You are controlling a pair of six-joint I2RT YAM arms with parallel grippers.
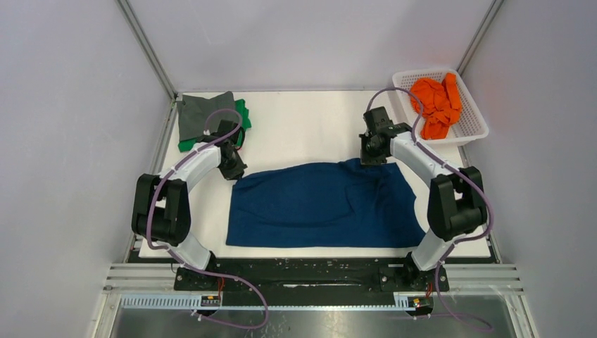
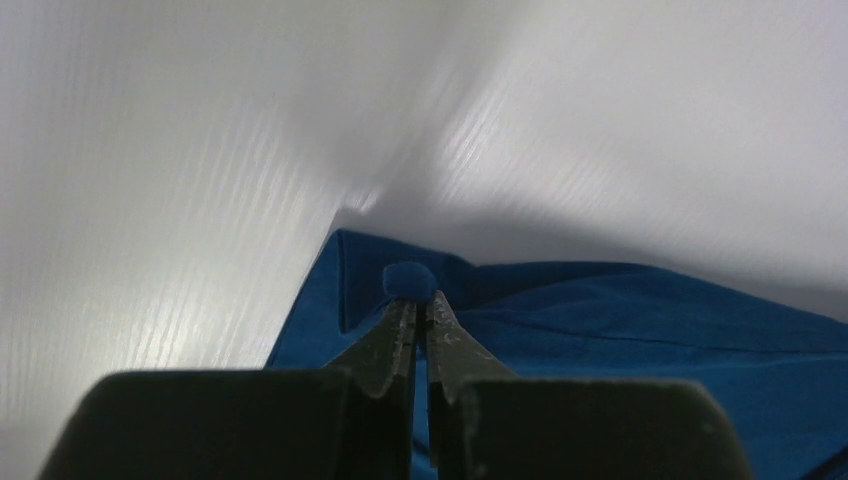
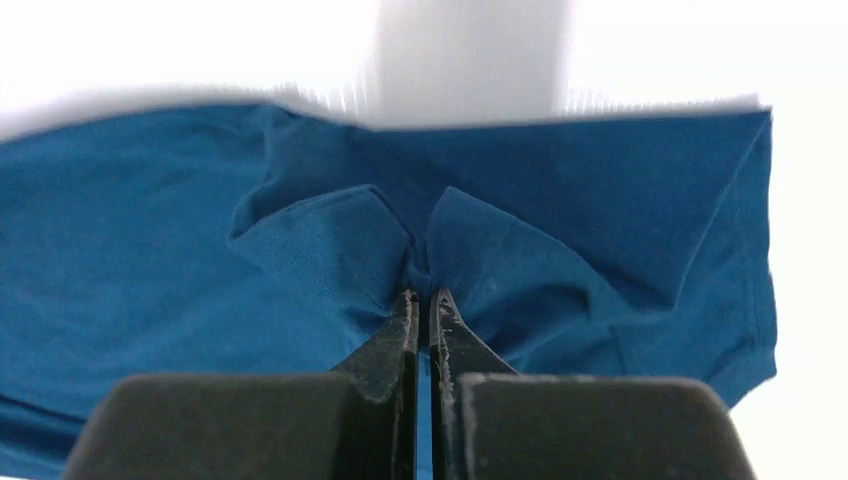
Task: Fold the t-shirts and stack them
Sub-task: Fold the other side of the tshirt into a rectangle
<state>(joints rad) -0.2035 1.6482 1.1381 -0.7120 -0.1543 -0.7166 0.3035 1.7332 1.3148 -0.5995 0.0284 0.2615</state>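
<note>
Top external view: the blue shirt (image 1: 320,204) lies spread across the middle of the table (image 1: 303,127), reaching toward the 6 o'clock edge, mostly flat with a few soft creases. My left gripper (image 1: 236,171) sits at the shirt's 10 o'clock corner and my right gripper (image 1: 371,156) at its 1 o'clock edge, both down at the cloth.

On the left wrist view, my jaws are pressed nearly together, with a small nub of blue cloth pinched between the tips and poking out past them. On the right wrist view, my jaws are likewise closed tight, and the blue cloth puckers into folds that run into the tips.

At the table's 10 o'clock corner a grey shirt (image 1: 200,116) lies folded on top of a green shirt (image 1: 244,118), whose edge shows along the grey one's 3 o'clock side. At 2 o'clock stands a white basket (image 1: 473,130) holding a crumpled orange shirt (image 1: 436,105).
</note>
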